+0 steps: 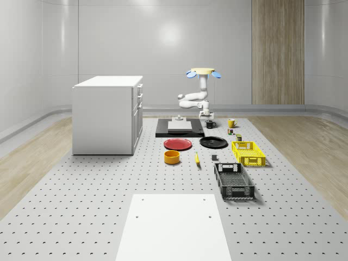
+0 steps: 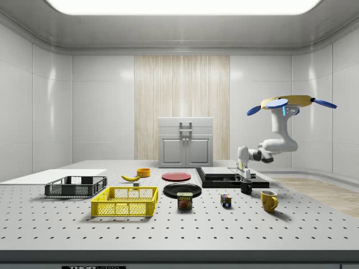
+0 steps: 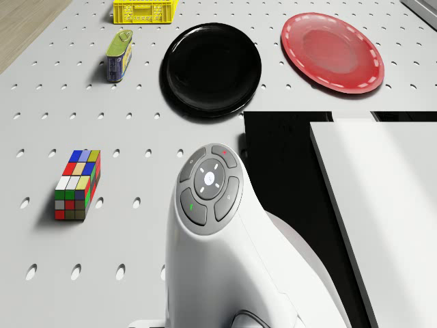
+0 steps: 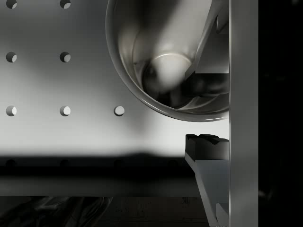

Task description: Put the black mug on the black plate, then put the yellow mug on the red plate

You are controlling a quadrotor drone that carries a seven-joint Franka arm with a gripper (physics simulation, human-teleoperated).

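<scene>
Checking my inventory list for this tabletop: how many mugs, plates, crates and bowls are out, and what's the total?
Mugs: 2, black mug, yellow mug
Plates: 2, black plate, red plate
Crates: 2, yellow crate, black crate
Bowls: 1, orange bowl
Total: 7

Black mug (image 2: 246, 188), yellow mug (image 2: 268, 200), black plate (image 3: 212, 68), red plate (image 3: 332, 52), multicoloured cube (image 3: 78, 184)

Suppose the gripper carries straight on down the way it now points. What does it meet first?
Most likely the black mug. The gripper points down with one finger outside the rim and the other inside, so the wall sits between them; the table follows.
</scene>
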